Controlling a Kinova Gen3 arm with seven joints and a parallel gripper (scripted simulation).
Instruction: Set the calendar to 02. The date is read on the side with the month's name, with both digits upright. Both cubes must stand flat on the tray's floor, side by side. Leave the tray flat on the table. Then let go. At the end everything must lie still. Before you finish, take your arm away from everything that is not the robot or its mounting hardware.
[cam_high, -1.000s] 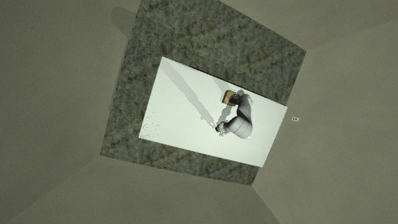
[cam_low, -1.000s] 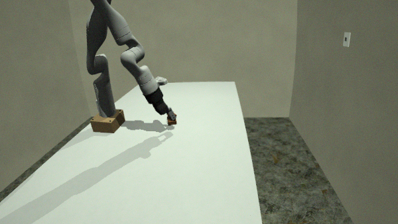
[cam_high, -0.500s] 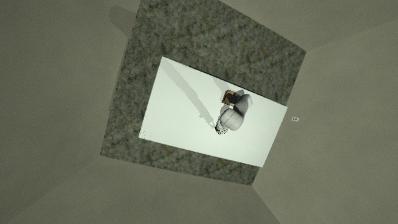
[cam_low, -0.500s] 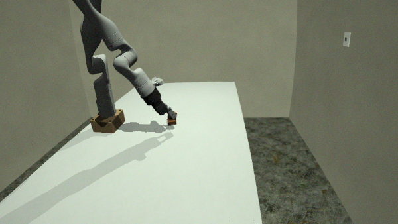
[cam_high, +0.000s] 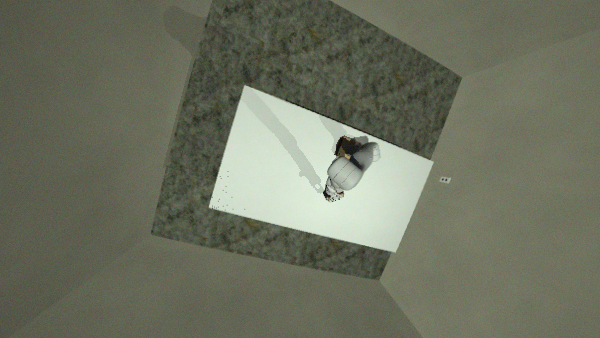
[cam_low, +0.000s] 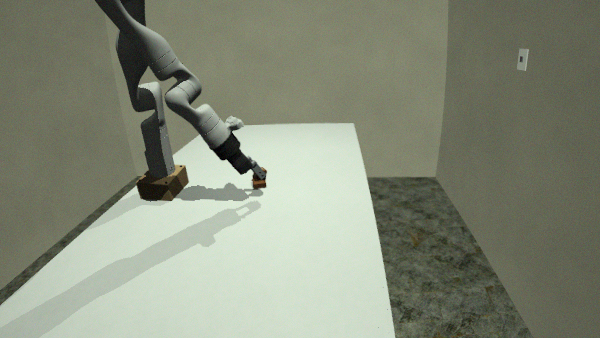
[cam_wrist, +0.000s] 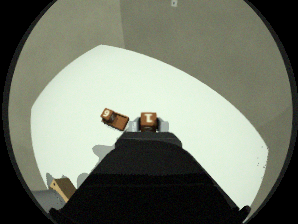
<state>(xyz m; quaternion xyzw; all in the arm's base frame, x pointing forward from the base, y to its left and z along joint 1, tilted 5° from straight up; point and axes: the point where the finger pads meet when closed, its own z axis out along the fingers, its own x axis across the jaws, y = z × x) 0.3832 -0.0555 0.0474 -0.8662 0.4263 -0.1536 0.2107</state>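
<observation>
The end effector (cam_high: 328, 196) (cam_low: 260, 176) (cam_wrist: 148, 122) grips 1 cube (cam_wrist: 148, 119) near the tray (cam_low: 259, 185) (cam_wrist: 118, 128), well inside the table's (cam_high: 280, 200) (cam_low: 310, 250) (cam_wrist: 200, 150) edges.

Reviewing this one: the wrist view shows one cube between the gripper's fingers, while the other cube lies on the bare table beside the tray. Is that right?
Not quite: the wrist view shows the other cube at one end of the tray, not beside it on the table. One cube is indeed between the gripper's fingers.

A white "1" shows on the brown cube (cam_wrist: 148, 119) between the pincer's (cam_wrist: 148, 125) fingers; a white 6 or 9, orientation unclear, marks the other brown cube (cam_wrist: 106, 114).
</observation>
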